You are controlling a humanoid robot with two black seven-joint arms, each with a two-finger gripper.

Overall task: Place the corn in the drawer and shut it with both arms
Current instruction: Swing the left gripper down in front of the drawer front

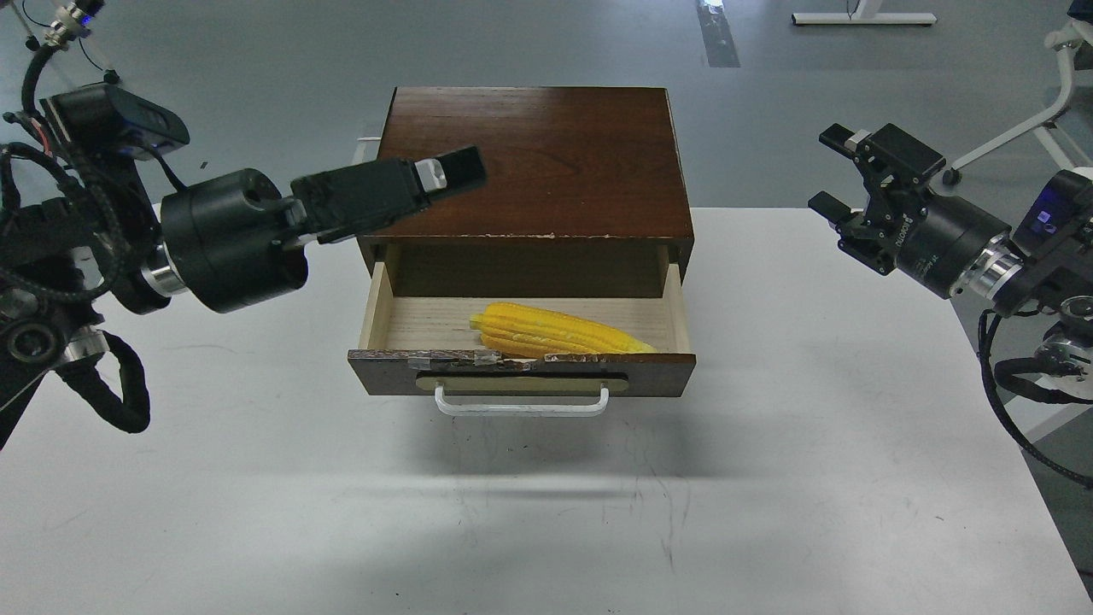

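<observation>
The yellow corn [555, 333] lies inside the open drawer [657, 374], against its front wall with the pointed tip to the right. The drawer is pulled out of a dark brown cabinet [546, 137]; its white bar handle [521, 406] faces me. My left gripper [452, 173] reaches in from the left over the cabinet's front left top, fingers together and holding nothing. My right gripper [830, 171] hovers open and empty to the right of the cabinet, above the table's far right edge.
The cabinet stands at the back middle of a white table [256, 495]. Grey floor lies behind it. White chair legs on casters [1008, 141] stand at the far right, and cables hang from both arms near the table's sides.
</observation>
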